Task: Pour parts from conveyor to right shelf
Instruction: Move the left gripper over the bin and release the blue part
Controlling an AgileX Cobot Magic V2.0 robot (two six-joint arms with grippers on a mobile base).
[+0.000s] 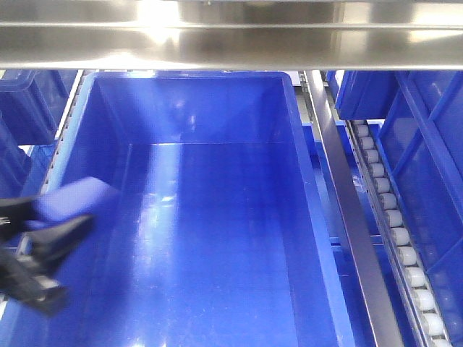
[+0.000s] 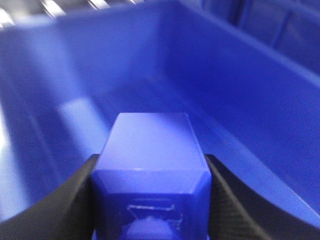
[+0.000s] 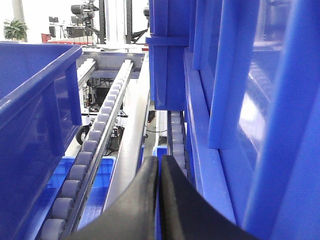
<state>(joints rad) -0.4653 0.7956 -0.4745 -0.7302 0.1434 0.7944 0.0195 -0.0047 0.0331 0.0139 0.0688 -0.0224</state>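
My left gripper (image 2: 150, 175) is shut on a boxy royal-blue part (image 2: 150, 150) and holds it inside the large glossy blue bin (image 2: 260, 100), above its floor. In the front view the part (image 1: 76, 199) sits at the bin's left wall (image 1: 108, 130), with the black gripper (image 1: 54, 231) below it. My right gripper (image 3: 160, 161) is shut and empty, held between two bins over the roller rails (image 3: 90, 150) of the steel shelf. The conveyor is out of view.
A steel shelf beam (image 1: 231, 43) crosses above the bin. A steel rail (image 1: 347, 202) and white rollers (image 1: 394, 217) run right of it. More blue bins stand at the left (image 1: 29, 101) and right (image 1: 427, 144). Another blue bin (image 3: 30, 125) flanks my right gripper.
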